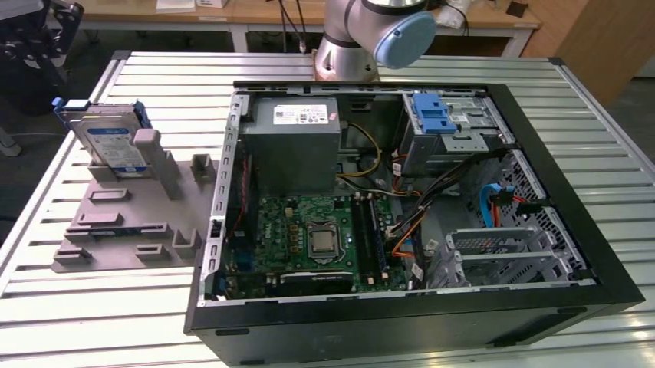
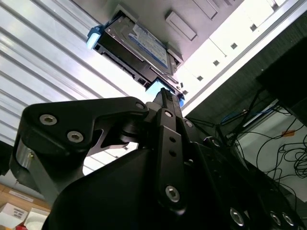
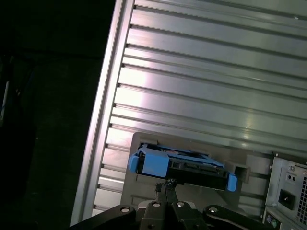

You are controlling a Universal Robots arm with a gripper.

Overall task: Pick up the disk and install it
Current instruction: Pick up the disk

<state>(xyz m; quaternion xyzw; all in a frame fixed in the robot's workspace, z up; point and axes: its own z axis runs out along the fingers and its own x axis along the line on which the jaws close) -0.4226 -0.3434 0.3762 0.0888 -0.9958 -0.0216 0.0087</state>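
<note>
The disk (image 1: 107, 139) stands on edge at the far end of the grey holder (image 1: 118, 238). There is open air above it and bare slatted table (image 1: 64, 180) on the exterior view's left. A grey post (image 1: 147, 149) stands just beside its right face, and the open case's side wall (image 1: 227, 176) rises near, further right. Inside the case, loose cables (image 1: 450, 188) cross the room nearer than the drive cage (image 1: 455, 130).

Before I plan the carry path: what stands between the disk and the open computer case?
In the exterior view, two grey fixture posts stand between the disk and the computer case.
</note>
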